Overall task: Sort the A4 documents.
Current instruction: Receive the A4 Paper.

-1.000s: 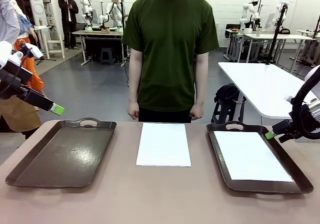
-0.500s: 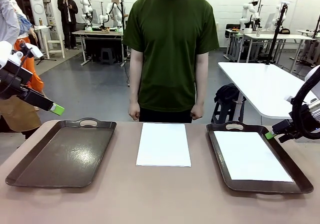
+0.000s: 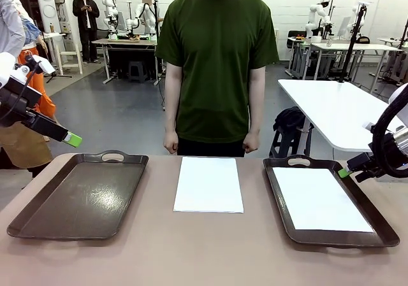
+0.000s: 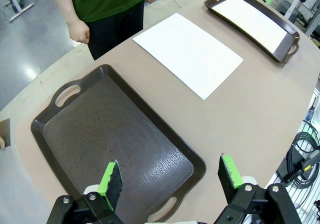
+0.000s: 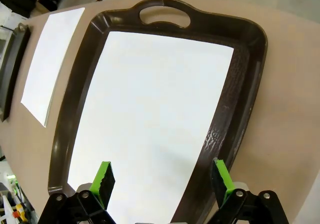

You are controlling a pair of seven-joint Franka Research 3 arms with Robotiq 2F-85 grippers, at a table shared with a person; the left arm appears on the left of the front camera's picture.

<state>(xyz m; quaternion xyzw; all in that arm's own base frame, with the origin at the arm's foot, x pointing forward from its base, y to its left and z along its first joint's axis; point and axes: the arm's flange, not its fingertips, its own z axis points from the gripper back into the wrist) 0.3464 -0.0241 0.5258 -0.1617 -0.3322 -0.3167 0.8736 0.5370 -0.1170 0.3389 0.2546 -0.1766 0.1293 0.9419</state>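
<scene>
No shift: both A4 documents [image 3: 208,184] lengthwise toward the person [image 3: 217,63]

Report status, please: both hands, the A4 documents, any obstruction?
Left hand open, raised, facing left tray. Right hand open, facing right tray. One A4 document on table between trays, second document inside right tray. Nothing blocking.
</scene>
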